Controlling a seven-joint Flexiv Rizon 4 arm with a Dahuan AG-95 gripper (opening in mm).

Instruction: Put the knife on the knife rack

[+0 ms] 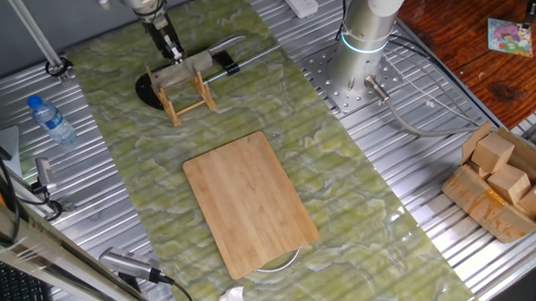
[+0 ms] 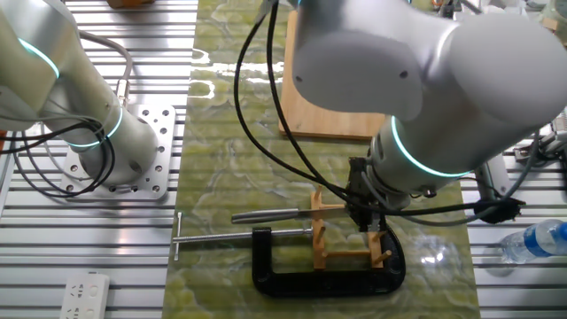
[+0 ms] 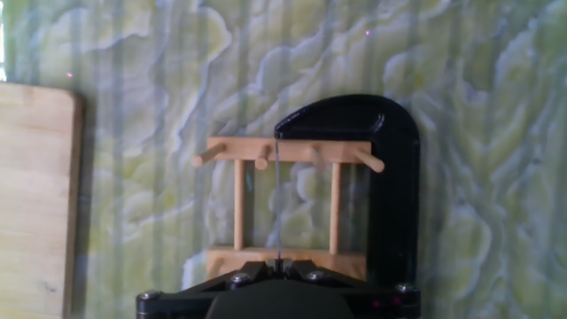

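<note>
The knife (image 1: 180, 75) hangs on edge just above the knife rack (image 1: 187, 98) at the far end of the green mat, its silver handle (image 2: 266, 215) sticking out sideways. In the hand view the blade shows only as a thin vertical line (image 3: 278, 190) running across the rack (image 3: 239, 206). My gripper (image 3: 280, 262) hangs straight above the rack, its jaws pressed onto the blade's top edge, shut on the knife. The same gripper (image 1: 171, 48) shows from the side, just over the rack.
A black clamp (image 3: 399, 177) with a long steel rod (image 2: 239, 239) lies right beside and behind the rack. A bamboo cutting board (image 1: 248, 205) lies mid-mat. A water bottle (image 1: 51, 118) stands to the left, and a cardboard box of wood blocks (image 1: 506, 182) to the right.
</note>
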